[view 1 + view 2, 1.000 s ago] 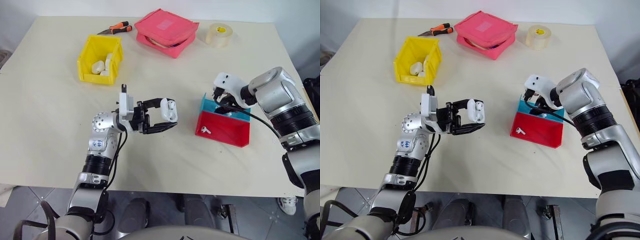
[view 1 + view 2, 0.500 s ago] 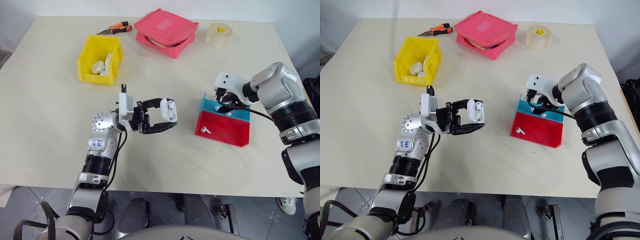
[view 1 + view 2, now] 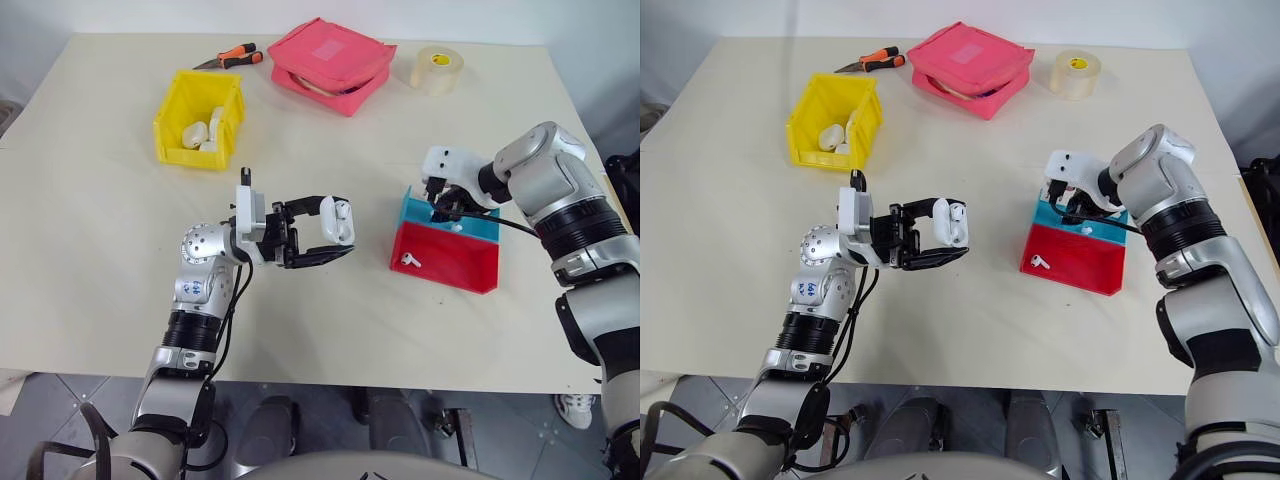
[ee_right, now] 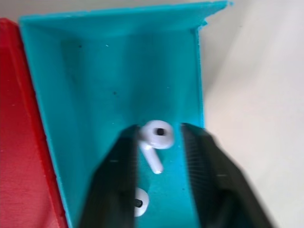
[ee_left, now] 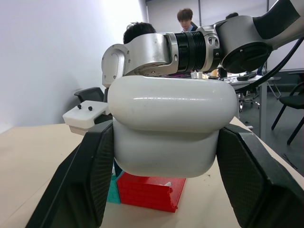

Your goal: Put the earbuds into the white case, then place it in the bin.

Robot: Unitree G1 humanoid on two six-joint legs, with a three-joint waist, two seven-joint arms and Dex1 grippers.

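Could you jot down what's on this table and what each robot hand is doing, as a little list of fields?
left gripper: shut on the white case, held above the table
right gripper: fingers either side of an earbud in the blue tray
red tray: one earbud inside
bin: yellow, white items inside
far edge: pink pouch, tape roll, pliers

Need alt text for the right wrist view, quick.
The right tool has its two black fingers around a white earbud inside the blue tray. A red tray adjoins the blue one.
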